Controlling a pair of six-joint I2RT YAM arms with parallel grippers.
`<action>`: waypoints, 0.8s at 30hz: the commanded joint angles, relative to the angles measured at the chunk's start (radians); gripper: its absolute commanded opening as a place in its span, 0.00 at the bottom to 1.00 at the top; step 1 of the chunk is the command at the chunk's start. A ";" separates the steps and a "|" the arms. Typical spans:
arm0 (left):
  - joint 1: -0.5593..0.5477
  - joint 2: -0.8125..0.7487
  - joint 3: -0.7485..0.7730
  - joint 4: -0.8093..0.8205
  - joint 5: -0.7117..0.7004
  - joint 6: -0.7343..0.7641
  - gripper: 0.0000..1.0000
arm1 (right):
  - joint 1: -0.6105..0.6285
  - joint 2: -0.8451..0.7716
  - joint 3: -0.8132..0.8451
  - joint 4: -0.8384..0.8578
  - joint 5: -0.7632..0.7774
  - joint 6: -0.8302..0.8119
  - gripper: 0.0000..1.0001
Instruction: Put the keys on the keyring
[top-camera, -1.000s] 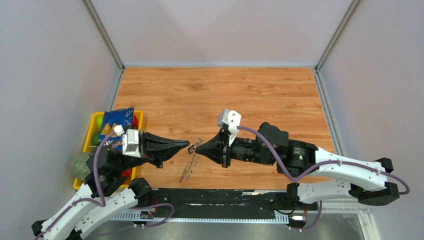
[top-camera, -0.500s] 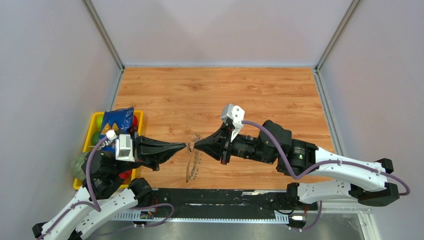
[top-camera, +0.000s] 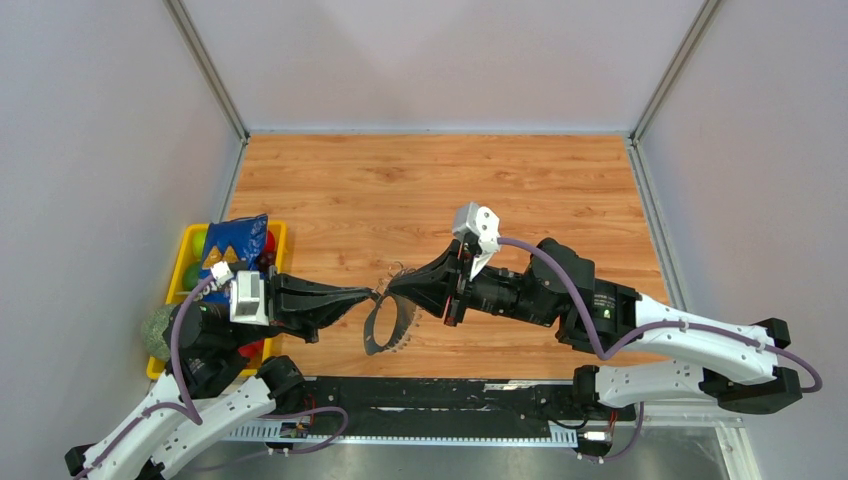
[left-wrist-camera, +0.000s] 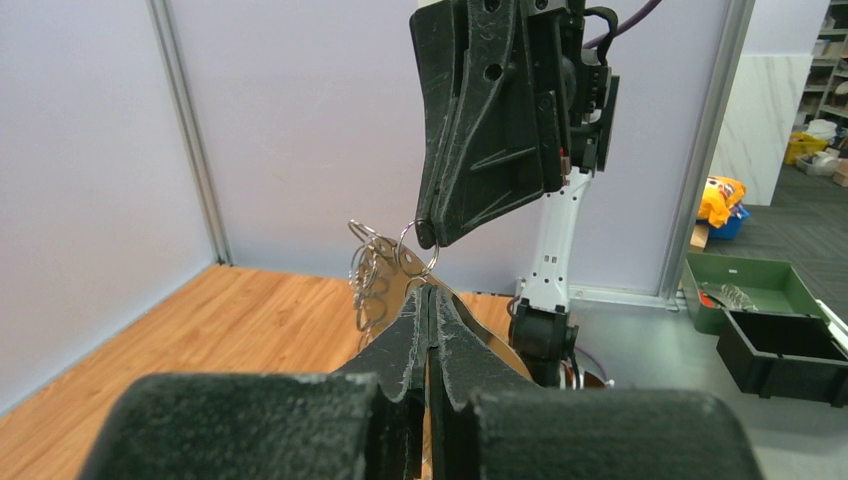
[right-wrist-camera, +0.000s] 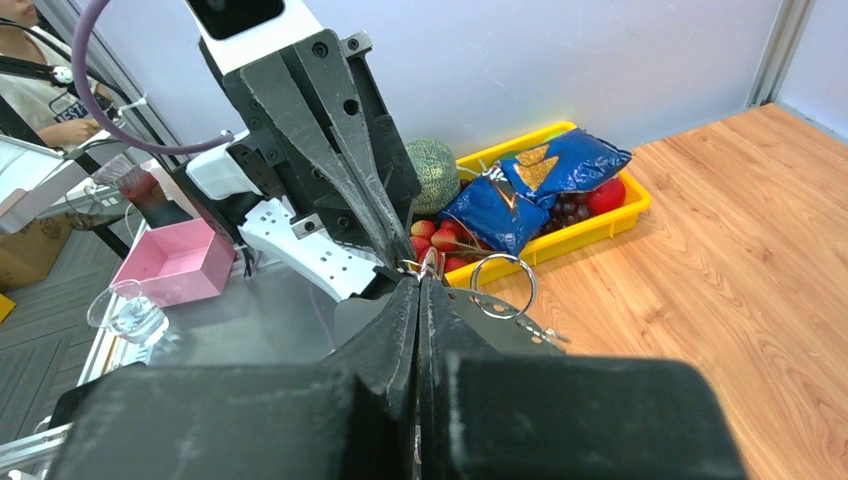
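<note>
The keyring, a large thin grey hoop fringed with small metal rings, hangs above the wood table between my two grippers, its face turned toward the top camera. My left gripper is shut, and the hoop's band runs from its tips. My right gripper is shut too, tip to tip with the left, pinching at the hoop's rim among the small rings. In the right wrist view the band lies beside my shut right gripper. The keys are hidden.
A yellow tray at the table's left edge holds a blue snack bag and fruit, with a green melon at its near end. Grey walls close in the table on three sides.
Both arms shifted, and the right wrist rolled and rose a little. The hoop swung from hanging edge-on to showing its open face. Both grippers stayed shut, tips together.
</note>
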 joint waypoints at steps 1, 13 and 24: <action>0.000 -0.005 -0.004 0.022 0.000 0.011 0.00 | -0.005 -0.031 -0.009 0.078 -0.022 -0.007 0.00; 0.000 0.003 0.004 0.020 0.005 0.016 0.00 | -0.004 -0.045 -0.019 0.065 -0.126 -0.022 0.00; -0.001 0.013 0.006 0.012 0.010 0.015 0.00 | -0.005 -0.031 -0.016 0.035 -0.146 -0.034 0.00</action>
